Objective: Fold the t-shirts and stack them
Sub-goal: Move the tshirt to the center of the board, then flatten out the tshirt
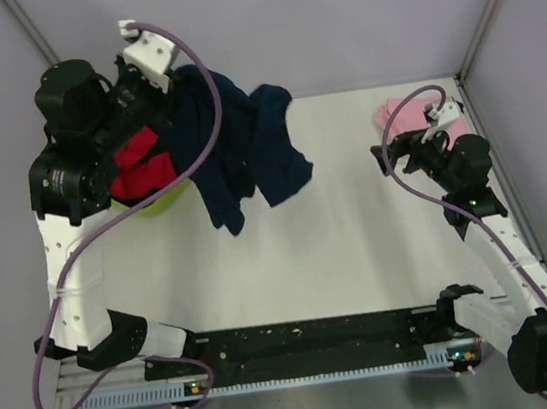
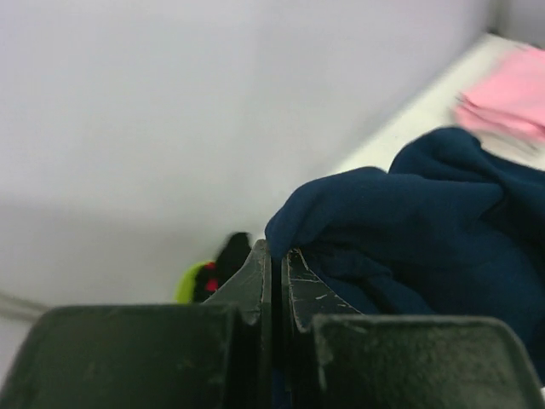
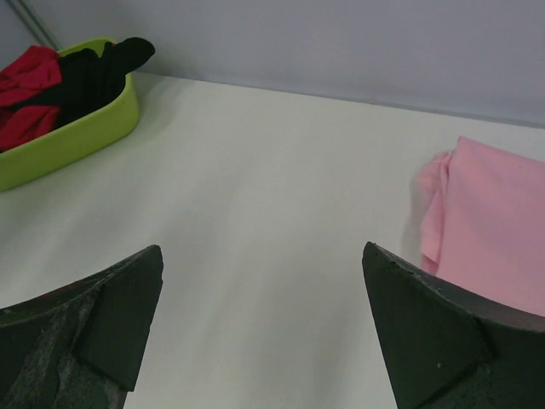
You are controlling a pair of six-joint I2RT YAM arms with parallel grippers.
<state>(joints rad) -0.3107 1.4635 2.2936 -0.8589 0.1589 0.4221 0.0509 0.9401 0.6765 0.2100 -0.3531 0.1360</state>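
My left gripper point(image 1: 174, 78) is raised at the back left and shut on the dark navy t-shirt point(image 1: 246, 148), which hangs crumpled from it clear of the table. In the left wrist view the gripper point(image 2: 277, 256) is closed, with navy cloth point(image 2: 426, 230) bunched at its tips. The pink t-shirt point(image 1: 392, 110) lies folded at the back right; it also shows in the right wrist view point(image 3: 494, 230). My right gripper point(image 1: 393, 153) is open and empty just left of it, above the bare table point(image 3: 262, 256). The red t-shirt point(image 3: 25, 94) and the black t-shirt point(image 3: 94, 68) lie in the basin.
The lime green basin point(image 3: 85, 136) point(image 1: 167, 196) stands at the back left, under my left arm. Grey walls close the back and both sides. The white table point(image 1: 359, 244) runs between the basin and the pink t-shirt.
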